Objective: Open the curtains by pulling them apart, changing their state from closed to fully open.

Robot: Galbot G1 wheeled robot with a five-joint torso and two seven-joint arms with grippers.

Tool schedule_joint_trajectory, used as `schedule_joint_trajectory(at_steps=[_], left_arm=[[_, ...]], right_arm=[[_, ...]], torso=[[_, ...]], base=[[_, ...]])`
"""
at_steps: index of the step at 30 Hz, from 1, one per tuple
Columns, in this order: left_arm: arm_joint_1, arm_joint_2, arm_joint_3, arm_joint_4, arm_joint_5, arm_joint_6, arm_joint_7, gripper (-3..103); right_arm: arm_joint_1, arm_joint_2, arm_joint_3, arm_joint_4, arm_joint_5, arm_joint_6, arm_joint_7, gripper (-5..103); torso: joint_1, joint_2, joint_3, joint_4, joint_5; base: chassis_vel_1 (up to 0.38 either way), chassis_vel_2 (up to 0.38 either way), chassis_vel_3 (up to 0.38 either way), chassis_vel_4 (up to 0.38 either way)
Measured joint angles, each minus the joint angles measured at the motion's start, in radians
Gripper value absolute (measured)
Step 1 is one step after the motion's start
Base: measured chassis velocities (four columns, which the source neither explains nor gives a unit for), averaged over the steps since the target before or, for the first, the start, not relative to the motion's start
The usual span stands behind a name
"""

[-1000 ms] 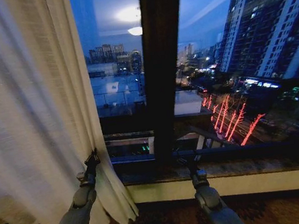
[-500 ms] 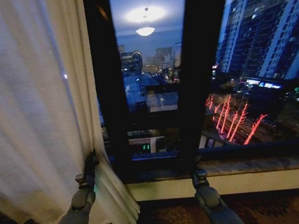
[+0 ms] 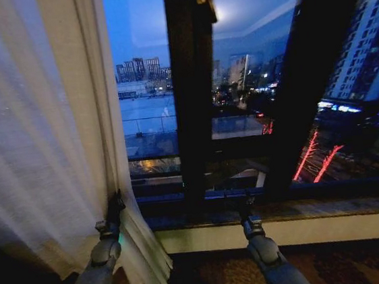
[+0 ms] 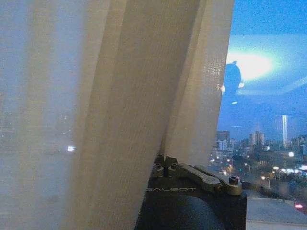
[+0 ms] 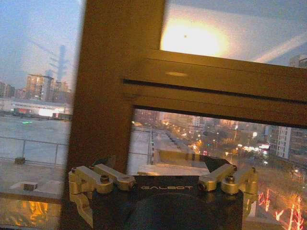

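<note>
One sheer cream-white curtain panel (image 3: 41, 151) hangs in soft pleats on the left of the window and reaches the floor. My left gripper (image 3: 117, 205) is shut on the panel's inner edge, low down. In the left wrist view the curtain fabric (image 4: 110, 105) is pinched where the left gripper (image 4: 163, 161) closes. My right gripper (image 3: 246, 206) is held out in front of the window sill (image 3: 332, 207), open and apart from any fabric. In the right wrist view the right gripper (image 5: 160, 168) has its jaws spread wide with nothing between them.
The dark window frame has a vertical post (image 3: 197, 94) in the middle and a slanting one (image 3: 319, 81) to the right. A pale wall strip (image 3: 307, 231) runs under the sill, above patterned carpet (image 3: 210, 275). Night city lights show through the glass.
The window posts have slid to the right in the head view, but the camera has not moved. The left gripper keeps its hold on the curtain edge, and both arms keep their pose.
</note>
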Motion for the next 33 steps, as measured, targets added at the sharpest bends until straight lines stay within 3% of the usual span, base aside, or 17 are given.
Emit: schedule_joint_trajectory(at_steps=[15,24,33], left_arm=[[-0.002,-0.001,-0.001,0.005,0.002,-0.007,0.000,0],[0.001,0.001,-0.002,0.003,0.002,-0.008,0.001,0],[0.001,0.007,-0.005,0.001,0.003,-0.009,0.001,0]], right_arm=[[0.000,0.000,0.000,0.000,0.000,0.000,0.000,100],[0.000,0.000,0.001,0.000,0.000,0.000,0.000,100],[0.000,0.000,0.000,0.000,0.000,0.000,0.000,100]], torso=[[0.000,0.000,0.000,0.0005,-0.0003],[0.000,0.000,0.000,-0.0007,0.0004],[0.000,0.000,0.000,0.0001,-0.0004]], base=[[0.299,0.316,-0.304,-0.308],[0.010,-0.007,-0.012,-0.007],[0.003,-0.005,-0.005,0.001]])
